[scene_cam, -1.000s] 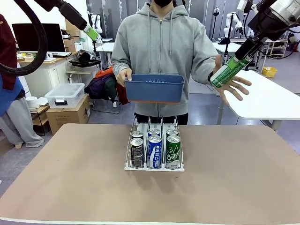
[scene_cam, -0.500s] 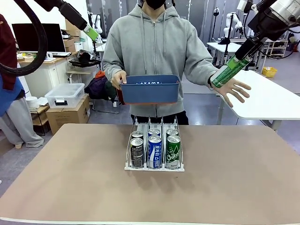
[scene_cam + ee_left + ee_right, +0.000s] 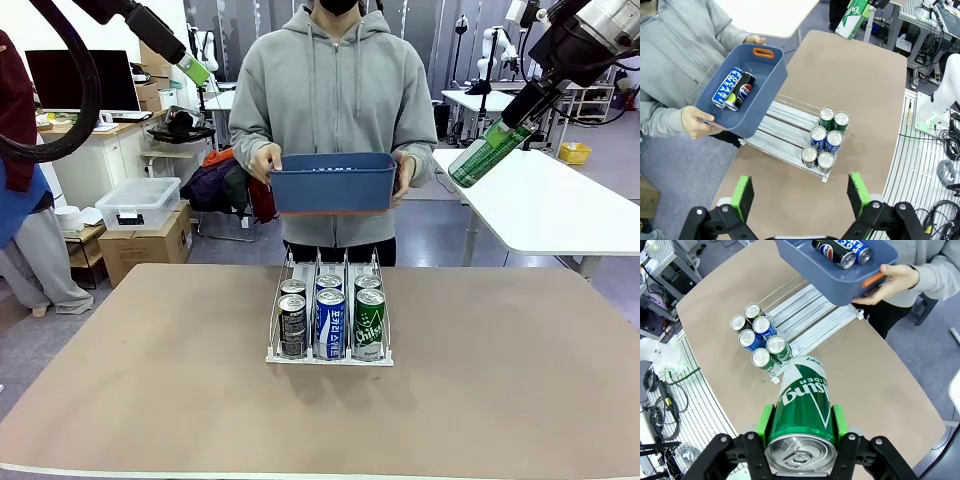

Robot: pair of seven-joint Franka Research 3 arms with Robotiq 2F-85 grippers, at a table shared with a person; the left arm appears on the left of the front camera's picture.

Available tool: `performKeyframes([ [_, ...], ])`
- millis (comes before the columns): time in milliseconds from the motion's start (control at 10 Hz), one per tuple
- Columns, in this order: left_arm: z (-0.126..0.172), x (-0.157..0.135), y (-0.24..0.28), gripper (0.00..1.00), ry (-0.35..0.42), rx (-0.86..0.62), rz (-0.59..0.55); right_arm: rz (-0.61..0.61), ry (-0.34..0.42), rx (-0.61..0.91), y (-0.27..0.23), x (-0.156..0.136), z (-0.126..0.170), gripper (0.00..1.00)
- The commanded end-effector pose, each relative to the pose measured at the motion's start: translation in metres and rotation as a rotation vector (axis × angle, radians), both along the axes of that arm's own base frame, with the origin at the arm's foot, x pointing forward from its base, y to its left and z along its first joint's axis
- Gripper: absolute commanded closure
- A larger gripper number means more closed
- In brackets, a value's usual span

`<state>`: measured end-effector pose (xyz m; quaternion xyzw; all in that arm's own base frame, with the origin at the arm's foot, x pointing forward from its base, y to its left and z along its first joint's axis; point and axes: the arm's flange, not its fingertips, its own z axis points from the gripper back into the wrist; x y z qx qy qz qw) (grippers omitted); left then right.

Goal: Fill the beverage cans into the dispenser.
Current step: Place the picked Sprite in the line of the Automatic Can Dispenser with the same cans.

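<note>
My right pincer point(image 3: 801, 426) is clamped on a green can point(image 3: 803, 405), high and right of the dispenser point(image 3: 330, 359); my left pincer point(image 3: 800, 194) stands fully open and empty, high to its left. Six cans point(image 3: 328, 320) fill the dispenser's near end, two per lane. Beyond and above its far end, a person's hands point(image 3: 265, 160) hold a blue bin point(image 3: 330, 188) containing two cans point(image 3: 735, 89) lying flat.
</note>
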<state>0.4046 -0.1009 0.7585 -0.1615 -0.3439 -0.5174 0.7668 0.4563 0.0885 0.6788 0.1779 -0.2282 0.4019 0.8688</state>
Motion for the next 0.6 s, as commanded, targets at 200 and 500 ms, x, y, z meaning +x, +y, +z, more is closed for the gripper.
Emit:
performKeyframes([
  [200,-0.001,-0.002,0.001,0.0,0.017,-0.019,-0.008,-0.164,0.123,-0.019,0.028,-0.052,-0.001,0.43],
  [500,-0.001,-0.002,0.001,0.0,0.017,-0.019,-0.008,-0.073,0.168,-0.067,0.059,-0.089,-0.025,0.43],
])
